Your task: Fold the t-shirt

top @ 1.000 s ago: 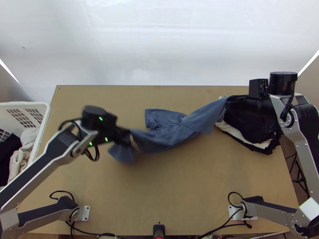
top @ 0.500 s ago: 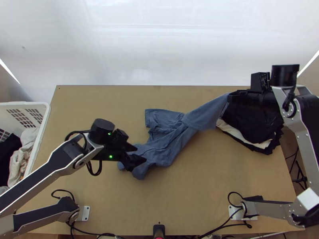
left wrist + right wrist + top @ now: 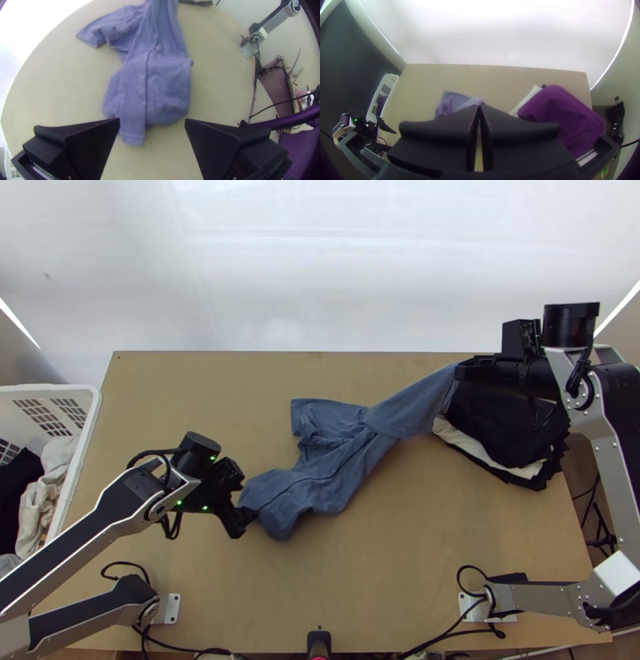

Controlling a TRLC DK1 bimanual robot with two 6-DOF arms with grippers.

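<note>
One blue t-shirt in one right gripper — one left gripper open

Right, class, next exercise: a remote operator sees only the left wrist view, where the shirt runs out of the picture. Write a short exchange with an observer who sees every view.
Operator: Where does the shirt's far end go?
Observer: The blue t-shirt stretches to the right gripper, its fingers shut on the cloth.
Operator: What lies by that gripper?
Observer: A dark garment, with the edge of a pale cloth sticking out from under it.
</note>
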